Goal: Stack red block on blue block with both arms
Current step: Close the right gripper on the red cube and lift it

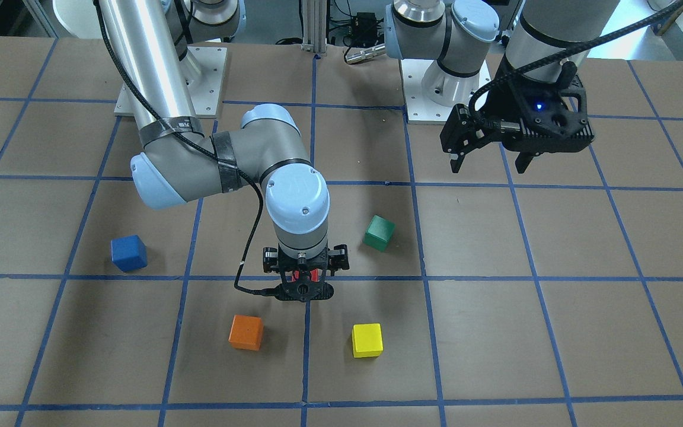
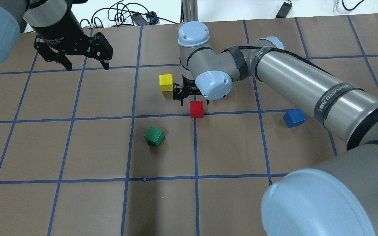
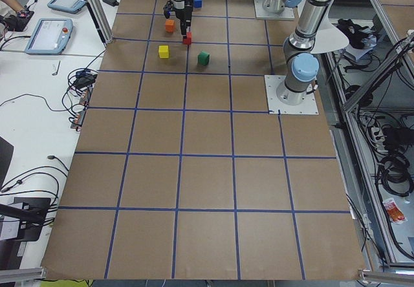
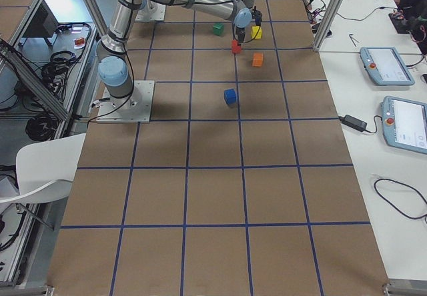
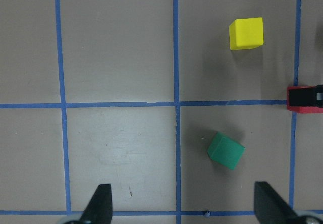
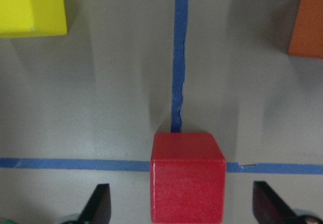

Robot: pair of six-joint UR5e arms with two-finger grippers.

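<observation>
Right black two-finger gripper (image 6: 184,204): hanging low, fingers spread just above the small matte red cube (image 2: 196,109), not yet pinching it. The red cube is sitting on a crossing of blue tape lines near mid-table.

Step in hand, as judged: the grasp. The next move is calling for a square squeeze on the cube's side faces, a lift, then a carry to the small matte blue cube (image 2: 294,118), which is lying well apart on the robot's right with nothing on top.

Left black two-finger gripper (image 2: 87,62): hovering high, fingers parted, holding nothing.

Surroundings: yellow cube (image 2: 166,82) is sitting near the working fingers, with green cube (image 2: 154,135) and orange cube (image 1: 246,332) nearby. None is lying between red and blue.
</observation>
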